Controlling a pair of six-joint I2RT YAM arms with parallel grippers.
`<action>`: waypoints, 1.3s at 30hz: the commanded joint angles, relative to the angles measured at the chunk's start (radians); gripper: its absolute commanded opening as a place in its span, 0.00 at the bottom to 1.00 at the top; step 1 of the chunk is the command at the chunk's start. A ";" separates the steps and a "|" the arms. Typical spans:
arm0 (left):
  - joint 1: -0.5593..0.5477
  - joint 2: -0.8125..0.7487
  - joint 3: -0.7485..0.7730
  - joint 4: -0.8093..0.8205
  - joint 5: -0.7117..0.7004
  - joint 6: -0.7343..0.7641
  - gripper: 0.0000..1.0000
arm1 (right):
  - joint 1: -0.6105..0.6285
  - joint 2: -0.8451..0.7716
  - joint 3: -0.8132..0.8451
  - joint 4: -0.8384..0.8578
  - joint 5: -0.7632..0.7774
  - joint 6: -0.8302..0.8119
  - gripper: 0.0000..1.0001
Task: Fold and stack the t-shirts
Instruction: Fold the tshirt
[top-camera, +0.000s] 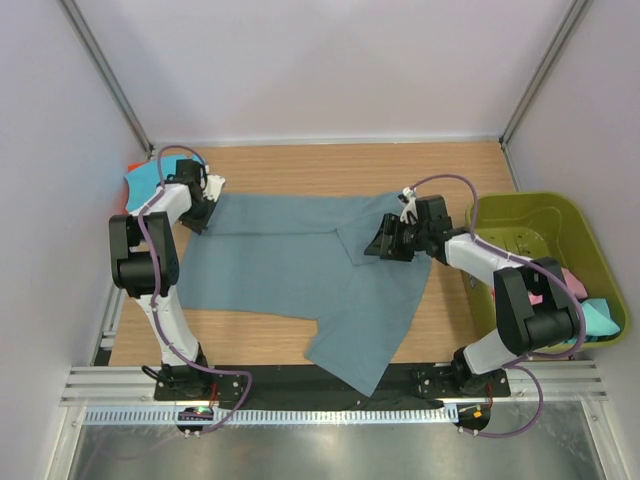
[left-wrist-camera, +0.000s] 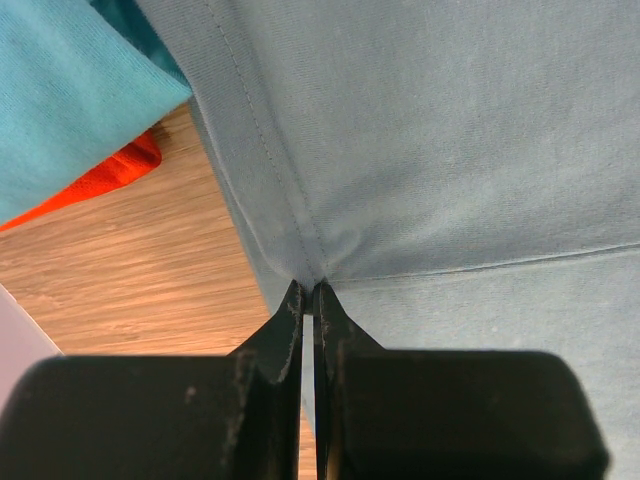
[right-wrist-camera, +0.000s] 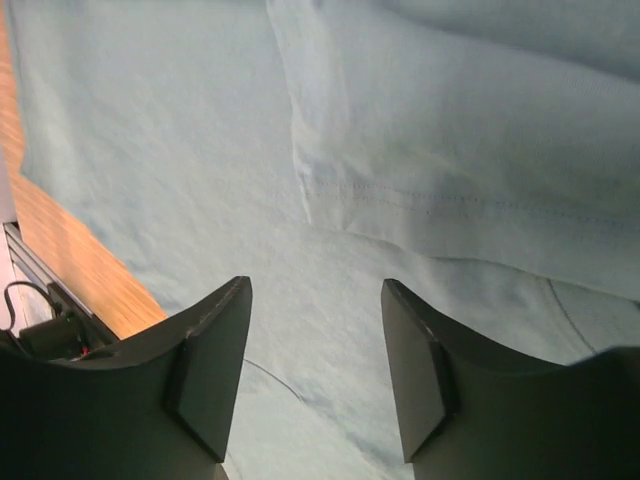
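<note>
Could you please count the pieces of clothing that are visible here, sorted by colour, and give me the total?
Blue-grey shirt: 1
Turquoise cloths: 2, one at the table's far left, one in the basket
Orange cloth: 1
Pink cloth: 1
Total: 5

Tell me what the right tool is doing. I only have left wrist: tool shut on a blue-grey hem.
Observer: Right tool is open and empty, over the shirt beside a folded-over flap.
Operator: Shirt lying flat?
Observer: Mostly spread on the table; its near corner overlaps the front rail.
Operator: More shirts waiting?
Observer: A pink shirt and a turquoise shirt lie in the basket on the right.
</note>
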 joint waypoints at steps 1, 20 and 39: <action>0.012 -0.033 0.024 0.009 -0.012 -0.007 0.00 | -0.016 -0.013 0.098 0.041 0.031 0.019 0.62; 0.012 -0.022 0.048 -0.005 -0.001 -0.011 0.00 | -0.163 0.206 0.366 -0.075 0.194 -0.238 0.60; 0.012 -0.024 0.062 -0.016 0.006 -0.003 0.00 | -0.212 -0.018 0.092 -0.244 0.220 -0.272 0.50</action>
